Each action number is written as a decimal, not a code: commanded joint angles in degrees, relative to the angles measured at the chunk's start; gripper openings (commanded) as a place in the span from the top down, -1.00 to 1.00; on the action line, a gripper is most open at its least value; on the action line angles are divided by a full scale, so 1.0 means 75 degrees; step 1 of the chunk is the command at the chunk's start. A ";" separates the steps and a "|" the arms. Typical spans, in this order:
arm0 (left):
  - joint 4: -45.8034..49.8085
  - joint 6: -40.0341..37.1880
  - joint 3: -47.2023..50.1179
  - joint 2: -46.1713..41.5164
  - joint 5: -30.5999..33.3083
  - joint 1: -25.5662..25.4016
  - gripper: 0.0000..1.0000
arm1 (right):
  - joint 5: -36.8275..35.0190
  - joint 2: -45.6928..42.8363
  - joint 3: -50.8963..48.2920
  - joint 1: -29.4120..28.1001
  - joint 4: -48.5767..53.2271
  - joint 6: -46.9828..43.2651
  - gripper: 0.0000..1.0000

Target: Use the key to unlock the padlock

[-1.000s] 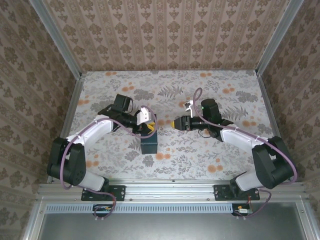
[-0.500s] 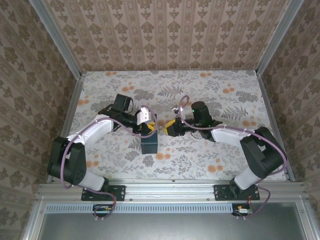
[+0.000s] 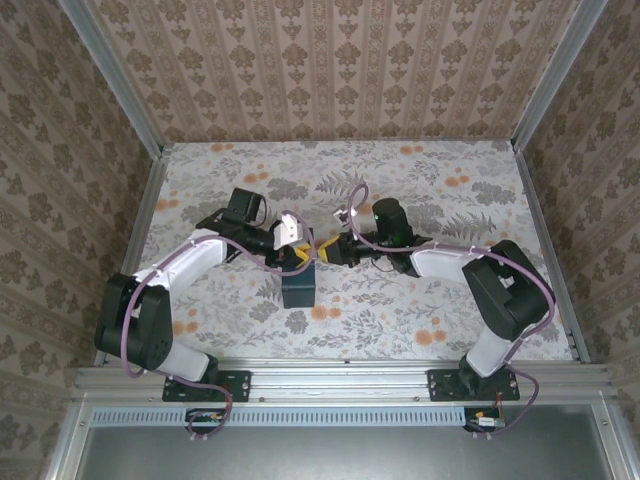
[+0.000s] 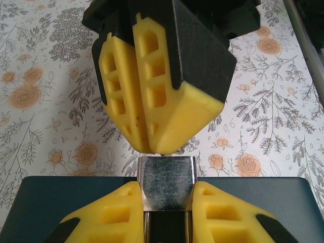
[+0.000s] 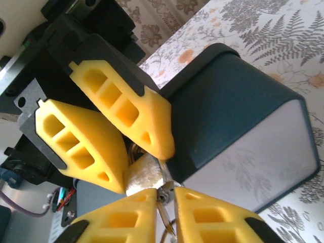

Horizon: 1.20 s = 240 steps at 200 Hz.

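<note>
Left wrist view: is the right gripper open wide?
No, the right gripper has its yellow fingers pressed together, with only a thin seam between them.

Matt padlock (image 4: 263,202), brushed-metal tab (image 4: 167,182) (dull sheen), metal key (image 5: 163,195), plastic right gripper (image 4: 152,147)

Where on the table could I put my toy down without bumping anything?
Bare table runs along the back wall, widest in the far right corner. A smaller patch lies between the padlock and the front rail. The middle is crowded: left pincer grips the padlock, right pincer holds the key there.
</note>
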<state>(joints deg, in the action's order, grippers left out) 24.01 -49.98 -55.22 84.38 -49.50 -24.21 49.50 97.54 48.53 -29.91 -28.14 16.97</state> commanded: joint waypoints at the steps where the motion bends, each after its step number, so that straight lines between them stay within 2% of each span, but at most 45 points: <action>1: 0.0666 -0.0098 0.0117 0.0157 0.0200 0.0017 0.88 | 0.0278 0.0189 0.0280 -0.0067 0.0009 0.0129 0.77; 14: 0.0667 -0.0098 0.0113 0.0152 0.0224 0.0015 0.88 | 0.0314 0.0239 0.0338 -0.0067 0.0089 0.0351 0.87; 49: 0.0655 -0.0084 0.0149 0.0076 0.0284 0.0019 0.88 | 0.0463 0.0347 0.0378 -0.0066 0.0185 0.1565 1.00; 74: 0.0535 -0.0023 0.0196 0.0038 0.0389 0.0017 0.88 | 0.0261 0.0303 0.0208 -0.0086 0.0275 0.2725 1.00; 107: 0.0247 0.0143 0.0321 -0.0044 0.0628 0.0005 0.84 | 0.0126 0.0180 -0.0112 -0.0231 -0.0439 0.5398 1.00; 131: 0.0118 0.0162 0.0384 -0.0184 0.0862 -0.0097 0.84 | -0.0438 -0.0026 -0.0185 -0.0408 0.0040 0.7071 1.00; 153: 0.0059 0.0165 0.0433 -0.0310 0.0974 -0.0191 0.84 | -0.0806 -0.0114 -0.0364 -0.0598 -0.0130 0.8885 1.00; 174: -0.0094 0.0215 0.0532 -0.0365 0.1004 -0.0197 0.85 | -0.1053 0.0067 -0.0604 -0.0744 -0.1133 1.0710 1.00; 191: -0.0073 0.0201 0.0581 -0.0353 0.1074 -0.0200 0.85 | -0.1058 0.0261 -0.0603 -0.0781 -0.1541 1.1639 1.00; 211: 0.0020 0.0138 0.0588 -0.0343 0.1092 -0.0198 0.85 | -0.0883 0.0259 -0.0365 -0.0770 -0.1002 1.1626 0.99; 232: 0.0094 0.0110 0.0573 -0.0359 0.1027 -0.0195 0.85 | -0.0882 -0.0032 -0.0016 -0.0693 0.0765 1.0288 0.53; 240: 0.0119 0.0102 0.0576 -0.0356 0.0987 -0.0195 0.86 | -0.0890 -0.0126 0.0114 -0.0608 0.1444 0.9681 0.41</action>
<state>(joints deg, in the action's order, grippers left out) 22.94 -49.08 -52.88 80.49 -44.27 -24.69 41.47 98.21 46.09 -33.08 -33.21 96.16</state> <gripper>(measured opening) 0.200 0.213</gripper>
